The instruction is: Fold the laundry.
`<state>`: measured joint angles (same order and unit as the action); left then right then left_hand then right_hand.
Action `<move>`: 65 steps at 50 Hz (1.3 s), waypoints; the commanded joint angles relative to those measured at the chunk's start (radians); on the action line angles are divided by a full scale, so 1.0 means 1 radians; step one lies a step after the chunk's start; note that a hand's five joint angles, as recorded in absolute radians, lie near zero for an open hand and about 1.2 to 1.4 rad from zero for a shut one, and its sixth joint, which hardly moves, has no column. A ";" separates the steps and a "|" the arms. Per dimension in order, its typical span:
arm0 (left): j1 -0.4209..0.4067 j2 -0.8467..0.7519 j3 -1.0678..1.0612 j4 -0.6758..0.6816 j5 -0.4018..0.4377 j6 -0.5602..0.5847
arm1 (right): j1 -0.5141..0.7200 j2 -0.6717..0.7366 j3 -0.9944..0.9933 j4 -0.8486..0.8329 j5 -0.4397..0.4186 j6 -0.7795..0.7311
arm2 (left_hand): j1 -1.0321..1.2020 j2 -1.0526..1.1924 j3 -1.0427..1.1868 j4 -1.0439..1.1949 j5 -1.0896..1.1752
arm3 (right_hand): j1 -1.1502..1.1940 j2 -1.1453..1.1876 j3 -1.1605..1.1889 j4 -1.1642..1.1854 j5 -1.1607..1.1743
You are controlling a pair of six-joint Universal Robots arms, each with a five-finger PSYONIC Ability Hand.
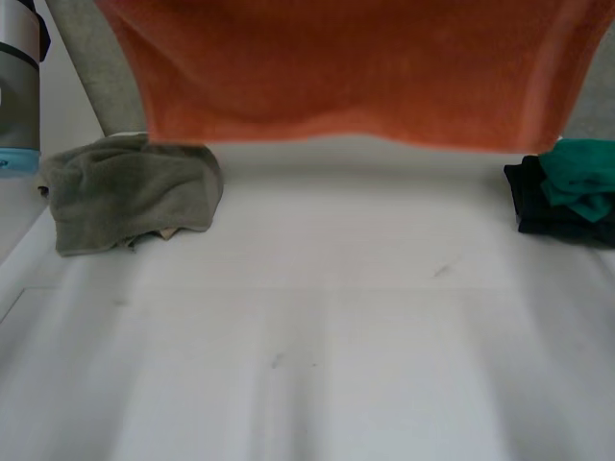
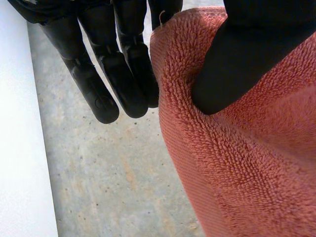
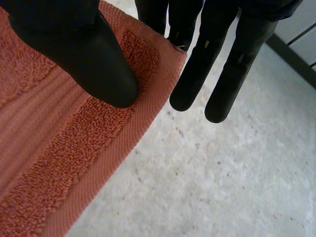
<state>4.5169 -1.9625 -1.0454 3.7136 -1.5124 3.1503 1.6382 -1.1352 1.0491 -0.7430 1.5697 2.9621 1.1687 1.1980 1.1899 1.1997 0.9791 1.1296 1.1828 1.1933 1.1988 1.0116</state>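
An orange towel [image 1: 346, 67] hangs spread wide above the far side of the table, its lower edge clear of the tabletop. In the left wrist view my left hand [image 2: 232, 64] pinches a top corner of the towel [image 2: 237, 163], the thumb pressing the cloth against fingers behind it while other fingers [image 2: 123, 74] hang straight beside it. In the right wrist view my right hand [image 3: 94, 59] pinches the other corner of the towel [image 3: 54, 148] the same way, with straight fingers [image 3: 197, 74] alongside.
A crumpled olive-green towel [image 1: 130, 192] lies at the table's left. A dark folded garment with a green one on top [image 1: 567, 192] sits at the right edge. The left arm's grey joint [image 1: 19, 86] stands at the far left. Bare white tabletop [image 1: 317, 336] spreads in front.
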 commanded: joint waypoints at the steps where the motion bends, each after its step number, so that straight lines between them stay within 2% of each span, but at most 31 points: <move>1: 0.010 0.022 -0.160 -0.032 -0.005 -0.029 | -0.006 0.000 0.064 0.068 -0.055 0.031 | 0.228 0.198 0.206 0.197 0.243 | 0.267 0.213 0.203 0.197 0.210; 7: 0.018 0.051 -0.356 -0.029 0.032 -0.049 | -0.043 0.003 0.141 0.171 -0.135 0.058 | 0.228 0.198 0.206 0.197 0.243 | 0.267 0.213 0.203 0.197 0.210; 11: 0.019 0.077 -0.513 -0.021 0.092 -0.044 | -0.073 -0.001 0.235 0.252 -0.203 0.045 | 0.228 0.198 0.206 0.197 0.243 | 0.267 0.213 0.203 0.197 0.210; 19: 0.065 0.169 -0.803 -0.055 0.201 -0.036 | -0.149 -0.050 0.420 0.457 -0.364 -0.096 | 0.228 0.198 0.206 0.197 0.243 | 0.267 0.213 0.203 0.197 0.210; 22: 0.091 0.226 -0.898 -0.133 0.241 -0.033 | -0.189 -0.089 0.485 0.574 -0.428 -0.202 | 0.228 0.198 0.206 0.197 0.243 | 0.267 0.213 0.203 0.197 0.210; 26: 0.139 0.319 -0.992 -0.317 0.293 0.000 | -0.248 -0.147 0.542 0.741 -0.476 -0.368 | 0.228 0.198 0.206 0.197 0.243 | 0.267 0.213 0.203 0.197 0.210; 27: 0.166 0.365 -1.016 -0.410 0.311 0.032 | -0.264 -0.158 0.549 0.781 -0.477 -0.405 | 0.228 0.198 0.206 0.197 0.243 | 0.267 0.213 0.203 0.197 0.210; 32: 0.261 0.487 -1.052 -0.700 0.368 0.152 | -0.366 -0.230 0.581 1.099 -0.476 -0.687 | 0.228 0.198 0.206 0.197 0.243 | 0.267 0.213 0.203 0.197 0.210; 35: 0.320 0.551 -1.058 -0.903 0.422 0.253 | -0.435 -0.255 0.601 1.295 -0.482 -0.930 | 0.228 0.198 0.206 0.197 0.243 | 0.267 0.213 0.203 0.197 0.210; 38: 0.343 0.562 -1.055 -0.954 0.463 0.324 | -0.449 -0.255 0.608 1.343 -0.488 -1.034 | 0.228 0.198 0.206 0.197 0.243 | 0.267 0.213 0.203 0.197 0.210; 43: 0.344 0.531 -1.023 -0.899 0.495 0.396 | -0.399 -0.215 0.586 1.277 -0.491 -0.941 | 0.228 0.198 0.206 0.197 0.243 | 0.267 0.213 0.203 0.197 0.210; 48: 0.294 0.415 -0.949 -0.756 0.474 0.369 | -0.327 -0.150 0.540 1.130 -0.482 -0.804 | 0.228 0.198 0.206 0.197 0.243 | 0.267 0.213 0.203 0.197 0.210; 50: 0.231 0.326 -0.880 -0.686 0.428 0.326 | -0.290 -0.111 0.507 1.041 -0.468 -0.717 | 0.228 0.198 0.206 0.197 0.243 | 0.267 0.213 0.203 0.197 0.210; 52: 0.205 0.291 -0.843 -0.664 0.388 0.303 | -0.270 -0.089 0.487 0.998 -0.464 -0.672 | 0.228 0.198 0.206 0.197 0.243 | 0.267 0.213 0.203 0.197 0.210; 54: 0.168 0.229 -0.761 -0.638 0.306 0.258 | -0.241 -0.052 0.450 0.935 -0.450 -0.609 | 0.228 0.198 0.206 0.197 0.243 | 0.267 0.213 0.203 0.197 0.210; 60: 0.104 0.093 -0.595 -0.518 0.158 0.189 | -0.163 0.069 0.325 0.694 -0.280 -0.393 | 0.228 0.198 0.206 0.197 0.243 | 0.267 0.213 0.203 0.197 0.210; 65: 0.062 -0.038 -0.489 -0.446 0.077 0.178 | -0.107 0.152 0.270 0.552 -0.218 -0.338 | 0.228 0.198 0.206 0.197 0.243 | 0.267 0.213 0.203 0.197 0.210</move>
<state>4.6219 -1.8703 -1.6480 3.1887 -1.3452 3.3444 1.4724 -1.0730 1.3830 -0.0333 1.2660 2.5480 1.1687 1.1989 1.1947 1.2008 0.9791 1.1297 1.1828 1.1933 1.1989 1.0121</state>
